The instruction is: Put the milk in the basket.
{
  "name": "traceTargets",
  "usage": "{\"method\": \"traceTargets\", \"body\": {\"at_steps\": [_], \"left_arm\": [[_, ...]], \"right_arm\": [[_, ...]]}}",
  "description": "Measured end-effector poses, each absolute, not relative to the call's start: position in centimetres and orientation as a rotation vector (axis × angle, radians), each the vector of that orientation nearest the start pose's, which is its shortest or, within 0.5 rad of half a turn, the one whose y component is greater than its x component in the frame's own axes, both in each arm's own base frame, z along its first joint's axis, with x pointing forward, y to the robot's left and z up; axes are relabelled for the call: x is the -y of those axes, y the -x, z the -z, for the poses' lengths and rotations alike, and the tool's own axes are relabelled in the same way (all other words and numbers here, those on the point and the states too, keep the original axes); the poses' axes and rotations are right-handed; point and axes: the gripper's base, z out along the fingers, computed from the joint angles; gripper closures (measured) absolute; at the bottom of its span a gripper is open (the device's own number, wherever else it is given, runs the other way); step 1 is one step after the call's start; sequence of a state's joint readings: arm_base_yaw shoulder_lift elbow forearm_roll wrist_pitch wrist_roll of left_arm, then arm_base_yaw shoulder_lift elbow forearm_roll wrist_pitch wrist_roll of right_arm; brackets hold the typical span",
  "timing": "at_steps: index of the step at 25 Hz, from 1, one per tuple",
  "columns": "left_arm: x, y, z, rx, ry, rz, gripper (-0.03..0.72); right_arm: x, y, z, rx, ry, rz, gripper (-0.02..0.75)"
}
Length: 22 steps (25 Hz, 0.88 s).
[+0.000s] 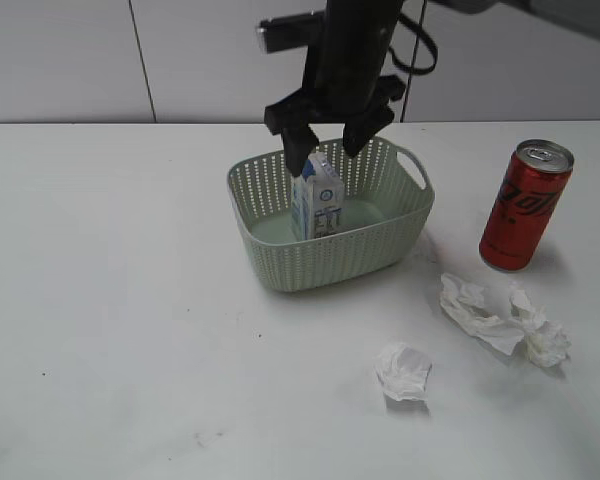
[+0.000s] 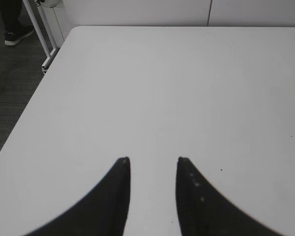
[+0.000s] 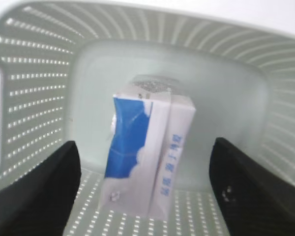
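Release step: milk (image 1: 317, 198) standing upright inside the basket (image 1: 270, 262); right gripper (image 1: 328, 144) spread above it, clear of the carton. Next move, judged: lift straight out.

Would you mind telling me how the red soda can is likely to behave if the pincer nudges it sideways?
The red soda can stands tall and slim on the table, so a high push would probably tip it. Once down, its round body would likely roll. Its glossy side may be slippery. Whether it is full cannot be told.

Slanted front view; wrist closeup inside basket (image 3: 39, 98)
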<state>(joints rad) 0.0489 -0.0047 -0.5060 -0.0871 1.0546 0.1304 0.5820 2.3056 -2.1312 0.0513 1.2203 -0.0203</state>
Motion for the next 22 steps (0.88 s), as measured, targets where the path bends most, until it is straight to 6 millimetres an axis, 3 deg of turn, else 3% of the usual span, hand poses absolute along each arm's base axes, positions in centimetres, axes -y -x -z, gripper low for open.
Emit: {"method": "traceTargets", "body": {"at_steps": [6, 10, 12, 16, 18, 22], "left_arm": [[0.7, 0.6, -28.0, -2.023, -0.087, -0.009, 0.453], [0.7, 0.6, -28.0, -2.023, -0.087, -0.009, 0.453], [0.7, 0.6, -28.0, -2.023, -0.087, -0.009, 0.453], [0.7, 0.6, -28.0, -2.023, -0.087, -0.009, 0.453], [0.7, 0.6, -28.0, -2.023, -0.087, -0.009, 0.453], [0.7, 0.6, -28.0, -2.023, -0.087, -0.009, 0.453]], "right_arm": [[-23.5, -40.6, -30.4, -2.604, 0.739, -0.125, 0.112], [-18.0, -41.2, -34.9, -2.542, 0.568, -0.111, 0.122], [-14.5, -41.3, -36.3, -2.535, 0.472, -0.083, 0.129], [-7.8, -40.3, -37.3, -2.571, 0.302, 0.022, 0.141], [-5.0, -39.3, -36.7, -2.62, 0.23, 0.061, 0.143], [-1.3, -35.8, -35.9, -2.698, 0.138, 0.106, 0.143]]}}
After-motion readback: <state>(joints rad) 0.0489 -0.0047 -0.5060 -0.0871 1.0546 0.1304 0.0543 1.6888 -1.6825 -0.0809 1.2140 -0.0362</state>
